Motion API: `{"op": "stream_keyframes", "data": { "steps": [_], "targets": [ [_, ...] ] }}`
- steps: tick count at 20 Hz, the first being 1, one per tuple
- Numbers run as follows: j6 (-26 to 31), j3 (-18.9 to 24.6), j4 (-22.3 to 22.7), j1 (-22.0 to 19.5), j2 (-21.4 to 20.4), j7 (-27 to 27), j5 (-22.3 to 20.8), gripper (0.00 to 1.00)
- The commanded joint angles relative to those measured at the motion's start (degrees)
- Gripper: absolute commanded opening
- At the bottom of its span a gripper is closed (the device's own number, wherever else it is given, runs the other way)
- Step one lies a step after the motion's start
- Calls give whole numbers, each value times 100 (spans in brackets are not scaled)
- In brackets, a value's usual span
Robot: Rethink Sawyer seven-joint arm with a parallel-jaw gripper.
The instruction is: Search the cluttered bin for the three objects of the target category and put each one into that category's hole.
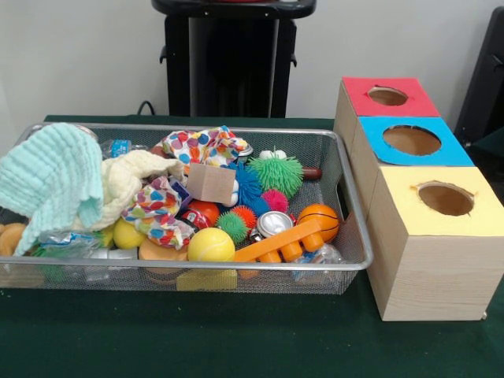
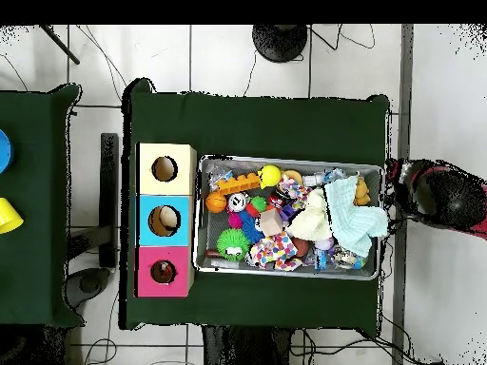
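The green-covered table (image 1: 236, 346) carries a wire-mesh bin (image 1: 358, 236), our landmark, and just beside its end wall stands a row of three plain wooden boxes (image 1: 433, 268) with round holes in red (image 1: 387, 96), blue (image 1: 412, 140) and yellow (image 1: 446, 198) tops. The arm (image 2: 442, 195) sits off the bin's opposite end in the overhead view; we cannot tell whether the jaws are released or clenched. The target category is not marked, so its three objects must be taken as lying somewhere in the bin, possibly under fabric. A mint waffle-weave cloth (image 1: 51, 177), a cream fleecy cloth (image 1: 126, 181) and a polka-dot cloth (image 1: 201, 147) cover the half of the bin away from the boxes. We advise lifting these soft layers aside first, then descending vertically on one exposed item. Nearer the boxes lie a green spiky rubber ball (image 1: 277, 175), a smooth yellow ball (image 1: 210, 246) and a small orange basketball (image 1: 319, 220); round, slick shapes probably need a centred grip.
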Motion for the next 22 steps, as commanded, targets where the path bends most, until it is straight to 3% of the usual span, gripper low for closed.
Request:
{"op": "stream_keyframes", "data": {
  "steps": [1, 22],
  "targets": [
    [818, -105, 563, 180, -144, -882, 32, 100],
    [692, -216, 823, 371, -344, -544, 85, 100]
  ]
}}
